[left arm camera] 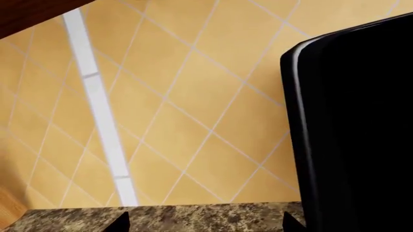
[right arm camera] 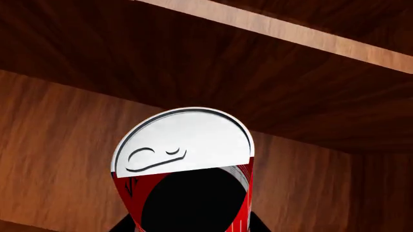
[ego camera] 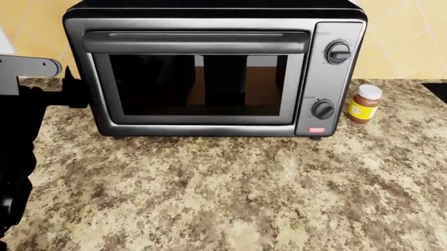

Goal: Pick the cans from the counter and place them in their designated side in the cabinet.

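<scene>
1. The right wrist view shows a red can close to the camera, its pale round end facing the lens with a small pull-tab mark on it.
2. The dark tips of the right gripper show on both sides of the can's lower body, so the jaws appear closed on the can.
3. Behind the can lies the dark brown wood of a cabinet interior, with a lighter wooden shelf edge running at a slant above it.
4. Whether the can rests on any surface cannot be told from this view.
5. In the head view, a speckled beige-and-brown table carries a grey toaster oven with a dark glass door and two knobs.
6. A small brown jar with a yellow label and pale lid stands upright just beside the oven, on the knob side.
7. No can shows on the table in the head view.
8. The left arm stands at that view's left edge, black with a grey bracket, near the oven's side.
9. The left wrist view shows yellow wall tiles, the oven's black side and a strip of the table.
10. Two dark fingertips of the left gripper sit well apart with nothing between them, so those jaws are open.
</scene>
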You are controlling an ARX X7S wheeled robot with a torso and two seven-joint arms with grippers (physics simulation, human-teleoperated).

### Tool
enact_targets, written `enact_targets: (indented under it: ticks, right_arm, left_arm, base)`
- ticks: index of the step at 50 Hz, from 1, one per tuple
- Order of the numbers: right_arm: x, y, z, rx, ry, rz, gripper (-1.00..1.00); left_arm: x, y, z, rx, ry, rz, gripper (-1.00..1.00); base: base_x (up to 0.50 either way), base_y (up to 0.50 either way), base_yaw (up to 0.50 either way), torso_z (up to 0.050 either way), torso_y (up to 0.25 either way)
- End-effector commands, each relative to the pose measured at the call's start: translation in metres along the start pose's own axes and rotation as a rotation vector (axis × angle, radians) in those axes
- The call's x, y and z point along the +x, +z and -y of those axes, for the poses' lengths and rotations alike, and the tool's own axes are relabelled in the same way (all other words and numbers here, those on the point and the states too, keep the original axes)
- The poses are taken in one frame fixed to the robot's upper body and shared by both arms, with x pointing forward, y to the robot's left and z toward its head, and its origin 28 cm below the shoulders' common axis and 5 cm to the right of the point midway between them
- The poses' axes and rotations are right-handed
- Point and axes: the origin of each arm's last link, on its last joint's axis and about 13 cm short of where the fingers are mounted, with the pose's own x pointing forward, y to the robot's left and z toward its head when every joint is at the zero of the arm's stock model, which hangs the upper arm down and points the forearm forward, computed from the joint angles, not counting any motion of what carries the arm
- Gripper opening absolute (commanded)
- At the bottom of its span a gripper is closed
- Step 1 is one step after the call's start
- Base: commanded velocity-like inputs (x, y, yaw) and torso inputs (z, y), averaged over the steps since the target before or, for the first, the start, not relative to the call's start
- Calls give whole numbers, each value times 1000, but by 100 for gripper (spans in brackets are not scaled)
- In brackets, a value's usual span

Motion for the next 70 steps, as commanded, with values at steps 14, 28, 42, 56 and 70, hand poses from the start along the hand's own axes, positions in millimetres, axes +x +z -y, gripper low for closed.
enact_targets:
  ticks: [14,28,42,56,70]
  right_arm:
    - [-4,-14,-2,38,-55,-188,-100]
    - [-4,-14,-2,38,-55,-188,-100]
    - [-4,-14,-2,38,-55,-188,100]
    - [-4,-14,-2,38,-55,-188,100]
    - [-4,-14,-2,38,-55,-188,100]
  left_arm:
    - [0,-7,-2,-12,16,1,100]
    - [-2,-7,-3,-15,22,3,100]
    - [-5,-7,-4,-13,24,-4,100]
    - [-5,-8,-3,-15,25,-4,100]
    - [-7,-6,-5,-15,27,1,100]
  base:
    - [0,0,0,0,0]
    - [0,0,0,0,1]
    - [0,0,0,0,1]
    - [0,0,0,0,0]
    - [0,0,0,0,0]
